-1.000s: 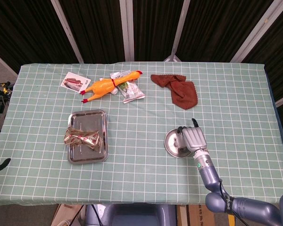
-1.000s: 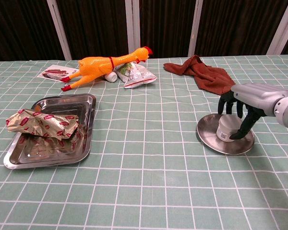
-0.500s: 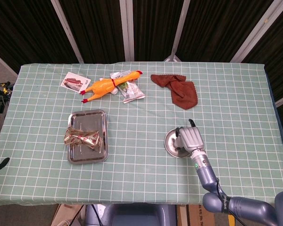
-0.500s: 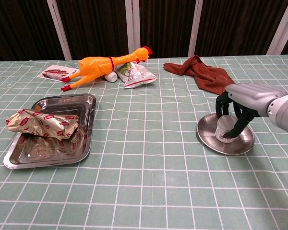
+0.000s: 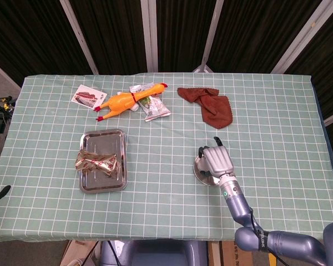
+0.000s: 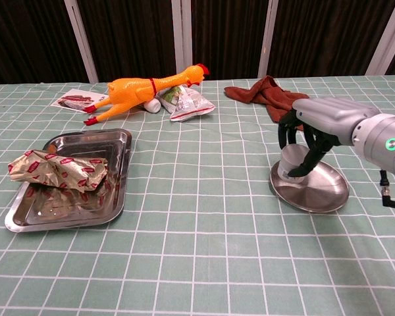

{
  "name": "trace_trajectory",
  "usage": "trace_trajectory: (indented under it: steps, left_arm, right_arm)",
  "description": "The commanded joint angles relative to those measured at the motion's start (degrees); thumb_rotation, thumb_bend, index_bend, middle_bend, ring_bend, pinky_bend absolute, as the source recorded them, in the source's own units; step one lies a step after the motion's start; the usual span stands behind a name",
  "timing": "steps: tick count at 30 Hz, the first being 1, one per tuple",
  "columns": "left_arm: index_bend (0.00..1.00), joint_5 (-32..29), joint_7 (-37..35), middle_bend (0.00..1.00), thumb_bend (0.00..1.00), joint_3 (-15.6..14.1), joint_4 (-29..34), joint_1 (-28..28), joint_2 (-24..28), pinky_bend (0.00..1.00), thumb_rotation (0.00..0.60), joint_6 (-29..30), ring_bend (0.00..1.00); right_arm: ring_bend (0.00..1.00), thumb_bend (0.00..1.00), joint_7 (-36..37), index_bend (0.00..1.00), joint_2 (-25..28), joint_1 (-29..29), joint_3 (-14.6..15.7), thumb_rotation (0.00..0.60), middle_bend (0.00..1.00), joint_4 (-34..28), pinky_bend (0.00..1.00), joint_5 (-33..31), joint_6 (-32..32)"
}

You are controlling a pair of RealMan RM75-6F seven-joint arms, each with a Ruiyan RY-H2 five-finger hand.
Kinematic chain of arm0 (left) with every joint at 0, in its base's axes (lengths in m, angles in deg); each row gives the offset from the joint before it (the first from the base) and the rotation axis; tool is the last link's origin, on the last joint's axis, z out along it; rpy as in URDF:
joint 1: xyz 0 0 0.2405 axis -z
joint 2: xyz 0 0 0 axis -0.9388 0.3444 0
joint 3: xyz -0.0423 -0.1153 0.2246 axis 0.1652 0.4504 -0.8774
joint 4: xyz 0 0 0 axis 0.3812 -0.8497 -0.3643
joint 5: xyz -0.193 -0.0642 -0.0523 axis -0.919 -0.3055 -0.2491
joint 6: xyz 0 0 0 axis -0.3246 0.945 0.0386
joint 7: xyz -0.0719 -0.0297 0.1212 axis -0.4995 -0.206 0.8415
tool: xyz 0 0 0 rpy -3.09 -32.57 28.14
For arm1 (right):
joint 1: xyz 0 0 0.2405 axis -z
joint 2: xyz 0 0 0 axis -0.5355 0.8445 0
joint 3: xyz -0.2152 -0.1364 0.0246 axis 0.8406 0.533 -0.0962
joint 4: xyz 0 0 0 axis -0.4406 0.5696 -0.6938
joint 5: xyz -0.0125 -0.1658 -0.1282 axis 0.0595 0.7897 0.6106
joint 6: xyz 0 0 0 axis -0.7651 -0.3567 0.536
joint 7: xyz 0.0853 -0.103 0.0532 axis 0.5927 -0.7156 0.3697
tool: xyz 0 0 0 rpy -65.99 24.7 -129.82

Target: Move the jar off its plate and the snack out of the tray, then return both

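Note:
My right hand (image 6: 311, 126) grips a small pale jar (image 6: 291, 162) from above, holding it at the left rim of the round metal plate (image 6: 320, 192), slightly raised. In the head view the right hand (image 5: 215, 160) covers the jar and most of the plate (image 5: 199, 173). A crinkled gold and red snack pack (image 6: 56, 170) lies in the steel tray (image 6: 116, 140) on the left; the head view shows the snack (image 5: 97, 162) across the tray (image 5: 103, 134). Of the left hand only a dark fingertip shows, at the head view's left edge.
At the back lie a rubber chicken (image 6: 145, 88), a green and white packet (image 6: 187, 103), a printed card (image 6: 76, 101) and a crumpled brown cloth (image 6: 276, 99). Green checked cloth covers the table between tray and plate.
The right hand has closed on the jar and carried it leftward from the plate's middle to its left rim, lifting it a little. The snack and tray have not moved.

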Motion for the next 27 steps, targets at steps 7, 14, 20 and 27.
trace_trajectory:
  steps: [7, 14, 20, 27]
  left_arm:
    - [0.23, -0.4, -0.1, 0.01, 0.11, 0.0, -0.1, 0.2, 0.3, 0.06, 0.6, -0.7, 0.0]
    - [0.23, -1.2, -0.5, 0.01, 0.11, 0.2, -0.2, 0.4, 0.5, 0.06, 0.6, -1.5, 0.0]
    - [0.23, -1.1, -1.2, 0.01, 0.11, 0.2, -0.2, 0.3, 0.8, 0.06, 0.6, -1.4, 0.0]
    - [0.23, -2.7, -1.7, 0.01, 0.11, 0.8, -0.8, 0.7, 1.0, 0.06, 0.6, -2.3, 0.0]
  right_arm:
    - [0.61, 0.28, -3.5, 0.58, -2.8, -6.8, -5.2, 0.6, 0.58, -3.6, 0.12, -7.5, 2.4]
    - [0.61, 0.28, -3.4, 0.59, -6.5, -9.9, -6.0, 0.6, 0.58, -1.6, 0.12, -10.1, 2.9]
    - [0.61, 0.28, -2.8, 0.6, -11.1, -12.8, -6.5, 0.6, 0.58, 5.0, 0.12, -10.2, 3.6]
    - [0.61, 0.28, -1.1, 0.6, -12.9, -13.3, -4.8, 0.6, 0.58, 6.9, 0.12, -9.2, 4.9]
